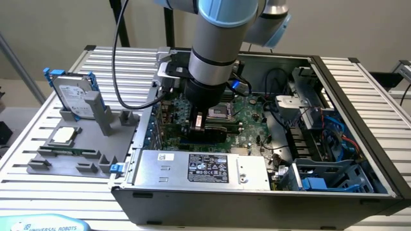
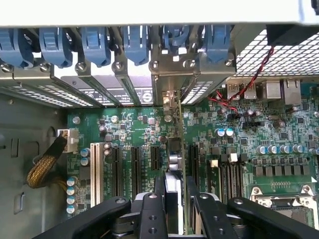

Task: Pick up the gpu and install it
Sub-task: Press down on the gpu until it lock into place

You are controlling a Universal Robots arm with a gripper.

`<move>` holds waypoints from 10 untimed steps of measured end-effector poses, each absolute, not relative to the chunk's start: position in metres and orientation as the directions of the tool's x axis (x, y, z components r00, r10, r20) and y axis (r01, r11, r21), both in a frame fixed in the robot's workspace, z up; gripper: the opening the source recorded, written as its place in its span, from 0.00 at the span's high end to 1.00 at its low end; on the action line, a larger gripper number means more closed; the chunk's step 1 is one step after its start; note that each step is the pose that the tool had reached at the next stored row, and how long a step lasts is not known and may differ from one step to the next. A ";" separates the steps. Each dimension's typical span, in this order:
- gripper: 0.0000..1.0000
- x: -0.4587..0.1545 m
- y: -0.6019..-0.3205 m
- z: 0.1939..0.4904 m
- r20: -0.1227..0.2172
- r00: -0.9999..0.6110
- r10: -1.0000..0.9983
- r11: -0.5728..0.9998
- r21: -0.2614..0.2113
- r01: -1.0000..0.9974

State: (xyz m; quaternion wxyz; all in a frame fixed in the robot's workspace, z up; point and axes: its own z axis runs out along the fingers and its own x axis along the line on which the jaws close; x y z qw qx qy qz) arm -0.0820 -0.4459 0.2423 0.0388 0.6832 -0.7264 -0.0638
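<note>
Clamped on the top edge of the gpu (image 2: 174,164), the jaws of the gripper (image 2: 175,195) hold the thin card upright and edge-on over the green motherboard (image 2: 239,134), inside an open computer case (image 1: 359,110). From the wrist view, the card runs straight away from the gripper between the rows of black expansion slots (image 2: 135,169), its far end reaching the silver bracket opening (image 2: 172,97) in the case's rear wall — whether it is fully seated cannot be told. A line of blue retaining clips (image 2: 94,45) sits along that wall above the slot covers, and a red-and-black wire (image 2: 249,82) trails across the board near the rear ports.

From the exterior view, the arm (image 1: 215,48) comes down from above into the middle of the case, with the gripper (image 1: 199,120) low over the board, just beside the empty processor socket (image 1: 224,108). A silver power supply (image 1: 192,168) with a black label lies along the case's near side. Well apart on the slatted table (image 1: 38,139), toward the exterior view's left, a grey fixture (image 1: 83,154) holds a hard drive (image 1: 69,94) with blue rails standing on edge and a small square processor chip (image 1: 64,135) lying flat.
</note>
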 end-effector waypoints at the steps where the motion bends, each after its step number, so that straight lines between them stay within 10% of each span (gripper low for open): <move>1: 0.73 -0.082 -0.446 0.242 -0.030 -0.064 -0.998 0.059 0.146 -0.988; 10: 0.65 -0.082 -0.446 0.244 -0.030 -0.064 -0.998 0.059 0.146 -0.987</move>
